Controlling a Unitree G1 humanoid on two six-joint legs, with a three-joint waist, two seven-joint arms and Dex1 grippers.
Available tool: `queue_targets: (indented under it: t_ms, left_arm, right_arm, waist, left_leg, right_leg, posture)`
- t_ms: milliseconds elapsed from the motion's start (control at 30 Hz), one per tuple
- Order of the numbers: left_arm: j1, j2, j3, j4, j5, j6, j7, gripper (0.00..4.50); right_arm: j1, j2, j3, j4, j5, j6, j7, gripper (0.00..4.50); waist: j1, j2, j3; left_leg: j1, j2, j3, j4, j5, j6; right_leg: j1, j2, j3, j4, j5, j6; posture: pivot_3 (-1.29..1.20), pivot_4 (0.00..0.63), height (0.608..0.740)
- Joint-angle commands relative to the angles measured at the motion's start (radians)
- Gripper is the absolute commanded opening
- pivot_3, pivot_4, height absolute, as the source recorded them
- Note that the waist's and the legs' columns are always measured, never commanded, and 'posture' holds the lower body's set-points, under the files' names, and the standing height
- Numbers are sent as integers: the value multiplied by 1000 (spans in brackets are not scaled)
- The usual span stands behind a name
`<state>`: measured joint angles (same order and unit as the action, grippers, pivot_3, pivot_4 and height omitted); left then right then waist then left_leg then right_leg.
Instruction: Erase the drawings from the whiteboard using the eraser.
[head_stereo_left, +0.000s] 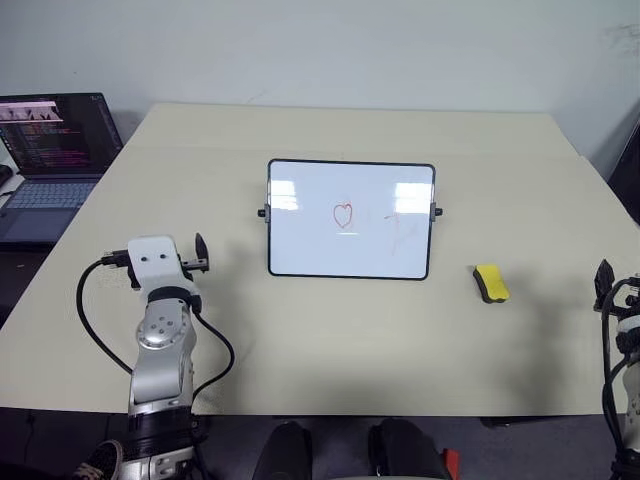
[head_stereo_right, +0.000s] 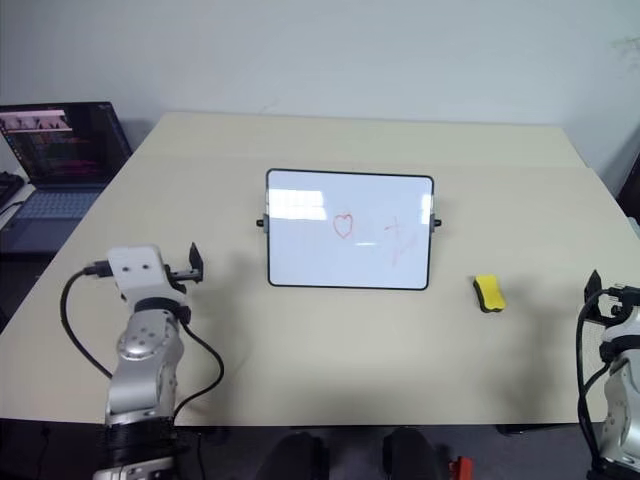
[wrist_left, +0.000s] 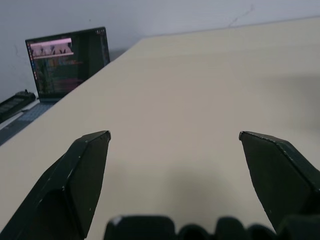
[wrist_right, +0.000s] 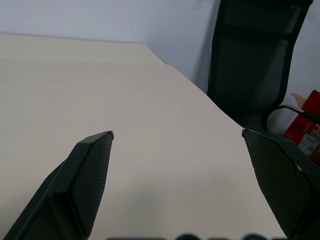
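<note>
Whiteboard (head_stereo_left: 350, 255): propped at a tilt mid-tabletop, glossy white, thin black frame, rounded corners, little black knobs on the short sides.
Drawings: red heart (head_stereo_left: 343, 215) near the centre, and a fainter red scribble (head_stereo_left: 394, 230) beside it toward the robot's right. Both untouched, so nothing's erased yet.
Eraser (head_stereo_left: 490, 283): small yellow oblong block with a dark underside, lying flat on the tabletop (head_stereo_left: 330, 340) to the board's right, apart from it.
Right gripper (wrist_right: 177, 135): jaws spread wide, nothing between them, at the tabletop's right edge, near the eraser but not touching.
Left gripper (wrist_left: 175, 135): jaws also wide apart and empty, left of the board, pointing off toward the table's far side.
Risk 1: board looks light and only propped, so I'd guess a hard wipe slides or tips it unless the left arm braces it.
Risk 2: eraser is low and flat, so the jaws could just shove it along the smooth tabletop.
</note>
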<state>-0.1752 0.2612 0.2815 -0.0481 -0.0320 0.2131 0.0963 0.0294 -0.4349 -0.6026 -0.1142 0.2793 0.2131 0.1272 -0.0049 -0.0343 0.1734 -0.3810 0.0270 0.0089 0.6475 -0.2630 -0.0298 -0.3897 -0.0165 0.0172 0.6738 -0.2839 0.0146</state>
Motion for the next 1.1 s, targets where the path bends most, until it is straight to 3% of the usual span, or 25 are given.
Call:
queue_targets:
  t_ms: [33,167,367,567,700,833,933,1100]
  left_arm:
    - [0,-6,-3,-41,12,-23,7,4500]
    - [23,-10,14,-64,12,10,21,4500]
    - [42,67,34,-127,-86,13,-143,4500]
    - [-75,300,54,-190,-383,133,-554,4500]
    - [-173,458,-35,-183,-502,219,-844,4500]
    - [-265,535,-164,-185,-557,297,-1060,4500]
    - [-350,543,-261,-165,-547,305,-1180,4500]
    - [-491,466,-389,-38,-466,208,-1289,4500]
  right_arm:
    - [1,1,-3,-29,5,16,-14,4468]
    - [-6,4,12,-49,13,47,-9,4468]
    - [-29,21,16,-106,52,72,-21,4468]
    - [-39,39,68,-275,122,256,-52,4468]
    - [7,30,59,-456,234,410,-48,4468]
    - [68,0,76,-614,373,624,-51,4468]
    - [86,-9,63,-679,452,728,-80,4468]
    - [22,-12,102,-684,499,810,-133,4468]
  waist:
    - [0,0,0]
    - [-2,0,0]
    - [-1,0,0]
    - [-2,0,0]
    - [-1,2,1]
    - [-1,1,1]
    - [0,1,1]
    - [-8,1,1]
  left_leg:
    - [0,0,0,0,0,0]
    - [0,0,0,0,0,0]
    - [0,0,0,0,0,0]
    - [0,0,-1,0,0,0]
    - [0,0,-1,-1,0,0]
    - [0,0,-1,-1,0,0]
    - [-1,-1,-1,-1,0,0]
    - [0,0,-1,0,0,0]
  right_leg:
    - [0,0,0,0,0,0]
    - [0,0,0,0,0,0]
    - [0,0,0,0,0,0]
    - [0,0,-1,2,-1,-1]
    - [-1,1,-1,2,-2,-1]
    - [-1,1,-1,1,-3,-1]
    - [-1,2,-2,1,-5,3]
    - [-1,7,0,1,-6,4]
  posture:
    - [0,150,740]
    - [0,150,740]
    - [0,150,740]
    - [0,150,740]
    - [0,150,740]
    - [0,150,740]
    - [0,150,740]
    - [0,150,740]
